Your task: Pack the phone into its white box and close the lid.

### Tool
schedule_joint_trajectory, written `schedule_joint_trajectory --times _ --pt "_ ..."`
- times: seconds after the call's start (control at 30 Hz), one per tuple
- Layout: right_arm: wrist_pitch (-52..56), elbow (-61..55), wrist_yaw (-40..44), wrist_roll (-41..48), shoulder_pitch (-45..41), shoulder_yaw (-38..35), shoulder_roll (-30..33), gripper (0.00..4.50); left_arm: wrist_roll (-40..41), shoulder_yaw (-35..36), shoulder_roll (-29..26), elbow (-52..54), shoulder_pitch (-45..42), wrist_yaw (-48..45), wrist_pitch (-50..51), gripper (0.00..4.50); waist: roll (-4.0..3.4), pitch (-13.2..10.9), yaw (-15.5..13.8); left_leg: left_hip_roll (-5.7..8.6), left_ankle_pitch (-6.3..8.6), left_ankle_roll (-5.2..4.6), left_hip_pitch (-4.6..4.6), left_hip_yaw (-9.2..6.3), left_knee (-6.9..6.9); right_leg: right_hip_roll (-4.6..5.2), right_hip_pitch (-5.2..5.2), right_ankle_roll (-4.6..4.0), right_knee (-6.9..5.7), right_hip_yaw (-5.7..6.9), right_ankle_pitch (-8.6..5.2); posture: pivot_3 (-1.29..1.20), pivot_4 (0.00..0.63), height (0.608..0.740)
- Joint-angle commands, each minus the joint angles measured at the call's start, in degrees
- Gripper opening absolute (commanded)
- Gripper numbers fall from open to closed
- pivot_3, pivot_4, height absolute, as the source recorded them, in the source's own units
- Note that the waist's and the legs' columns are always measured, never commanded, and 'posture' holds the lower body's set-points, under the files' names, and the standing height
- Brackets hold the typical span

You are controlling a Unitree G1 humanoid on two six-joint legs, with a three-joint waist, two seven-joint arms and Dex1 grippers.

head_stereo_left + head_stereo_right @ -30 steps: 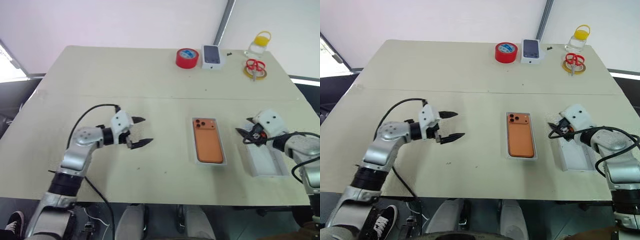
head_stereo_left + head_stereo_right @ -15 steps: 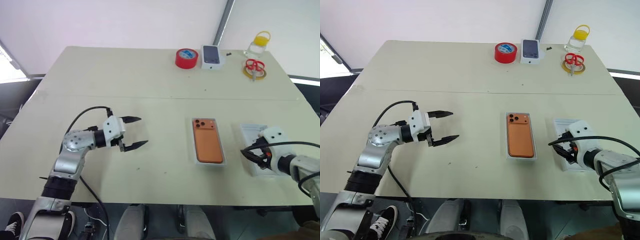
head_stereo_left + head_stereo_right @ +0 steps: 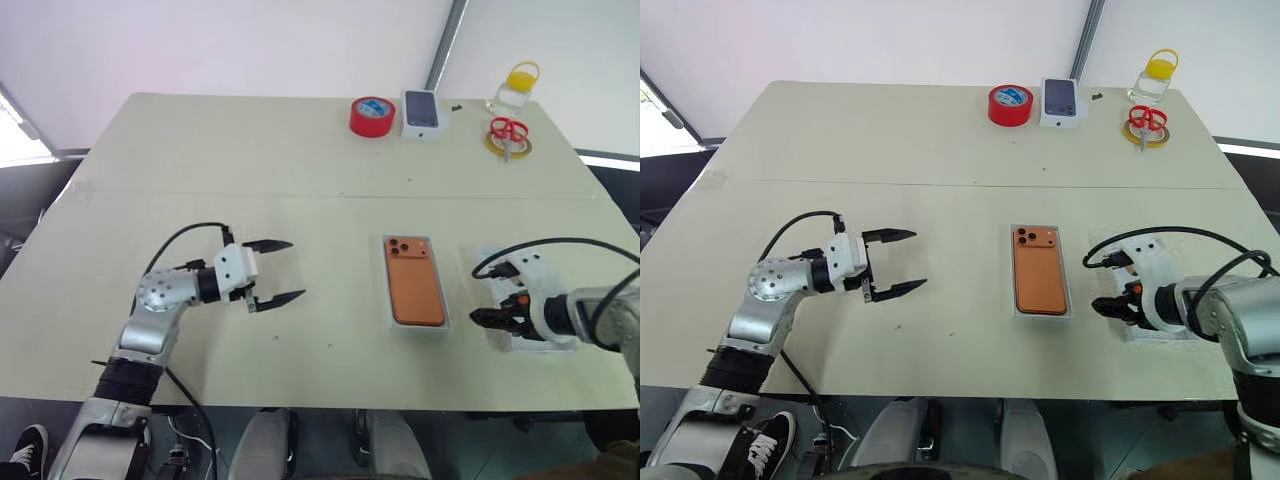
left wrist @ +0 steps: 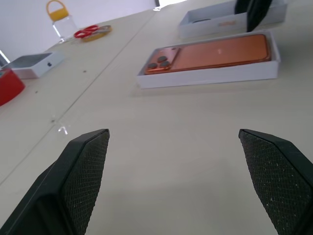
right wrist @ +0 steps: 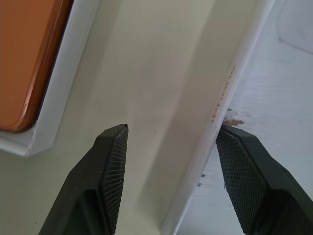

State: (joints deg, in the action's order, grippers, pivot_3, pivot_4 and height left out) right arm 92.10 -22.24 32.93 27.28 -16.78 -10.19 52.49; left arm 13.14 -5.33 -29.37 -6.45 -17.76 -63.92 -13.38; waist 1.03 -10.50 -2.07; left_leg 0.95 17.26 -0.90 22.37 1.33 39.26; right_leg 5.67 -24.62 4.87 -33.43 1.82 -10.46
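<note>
The orange phone [image 3: 415, 282] lies camera side up in its white box [image 3: 445, 322], a shallow tray at the table's centre. To the right of it lies the lid [image 3: 548, 340], hollow side up. My right gripper [image 3: 490, 316] points down at the lid's left wall near its front end. It stands open astride that wall [image 5: 222, 105], with one finger [image 5: 110, 161] over the table and the other [image 5: 244, 161] inside the lid against the wall. My left gripper [image 3: 296, 268] hovers open and empty to the left of the box, pointing at it.
Along the table's far edge stand a red tape roll [image 3: 373, 116], a small white box with a dark phone picture [image 3: 422, 112], red scissors on a yellow ring [image 3: 510, 135] and a jar with a yellow lid [image 3: 518, 88]. The table's front edge runs beneath both arms.
My right gripper has come back along the lid's left side from its far end to its near end and tipped downward. The left gripper has barely shifted and stays open.
</note>
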Motion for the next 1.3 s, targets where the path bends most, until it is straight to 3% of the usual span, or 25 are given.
schedule_joint_trajectory --times 0.03,0.07,0.13,0.2,0.3,0.97,1.07,1.17,1.3 --pt "0.0 3.1 -1.8 -1.1 -1.4 1.7 0.1 2.88 1.3 0.0 -0.9 4.7 1.9 -0.6 -1.2 4.44 0.03 0.0 0.0 -0.01 0.0 0.0 0.0 0.0 0.0 0.0 0.0 0.0 0.0 0.0 0.0 0.0 0.15 0.74" --pt "0.0 3.7 -1.9 -1.1 -1.6 1.8 0.1 2.88 1.2 -0.1 -0.9 5.3 2.3 -0.4 -1.0 4.44 0.07 0.0 0.0 -0.02 0.0 0.0 0.0 -0.01 0.0 -0.01 0.0 0.0 0.0 0.01 0.0 0.0 0.15 0.74" --pt "-0.8 4.6 -2.2 -1.2 -1.8 2.6 0.3 2.34 0.9 -0.3 -0.8 6.2 2.8 0.1 -0.7 4.5 0.11 0.1 0.0 -0.03 0.0 0.0 -0.02 -0.01 0.0 -0.02 0.02 0.0 0.0 0.01 0.0 0.0 0.15 0.74" --pt "-2.1 5.4 -2.8 -1.7 -1.0 4.0 0.5 1.56 0.8 -0.4 -0.5 6.9 3.3 1.1 -0.2 4.5 0.26 0.2 0.0 -0.03 0.0 0.0 -0.03 -0.02 0.0 -0.02 0.02 0.0 -0.01 0.01 0.0 0.0 0.15 0.74" --pt "-3.2 5.6 -4.4 -3.1 0.8 5.8 -0.2 0.04 0.6 -0.3 -0.1 8.0 4.3 2.8 0.7 4.5 0.55 0.4 0.0 -0.05 0.0 0.0 -0.04 -0.02 0.0 -0.03 0.03 0.0 0.0 0.01 0.0 0.0 0.15 0.74" --pt "-2.9 10.6 -7.1 -3.5 -4.2 0.2 -6.8 0.04 0.7 -0.4 -0.1 8.2 3.4 5.2 3.2 4.5 1.27 1.0 1.3 -0.23 0.01 0.01 -0.08 -0.05 -0.01 -0.12 0.1 -0.04 0.09 0.06 0.01 0.0 0.15 0.74" --pt "-5.0 12.0 -7.5 -3.9 -7.8 -1.7 -6.9 0.04 0.7 -0.3 0.0 7.4 2.8 5.1 3.1 4.5 1.17 0.9 1.8 -0.24 0.01 0.01 -0.08 -0.03 -0.01 -0.12 0.09 -0.05 0.09 0.05 0.02 0.0 0.15 0.74" --pt "-7.8 12.4 -7.6 -3.9 -11.1 -1.8 -7.3 0.04 0.6 -0.3 0.2 6.0 1.9 4.9 3.0 4.5 0.51 0.7 1.7 -0.23 0.01 0.01 0.0 0.0 -0.03 -0.13 -0.03 -0.05 0.08 0.04 0.02 0.0 0.15 0.74" --pt "-14.3 10.3 -7.4 -2.8 -14.9 -2.2 -11.6 0.04 -0.2 -0.5 0.7 2.4 -0.4 5.3 2.4 4.5 0.3 0.6 1.6 -0.25 0.01 0.0 0.09 0.04 -0.09 -0.23 -0.18 -0.02 0.0 0.01 0.04 0.0 0.15 0.74"
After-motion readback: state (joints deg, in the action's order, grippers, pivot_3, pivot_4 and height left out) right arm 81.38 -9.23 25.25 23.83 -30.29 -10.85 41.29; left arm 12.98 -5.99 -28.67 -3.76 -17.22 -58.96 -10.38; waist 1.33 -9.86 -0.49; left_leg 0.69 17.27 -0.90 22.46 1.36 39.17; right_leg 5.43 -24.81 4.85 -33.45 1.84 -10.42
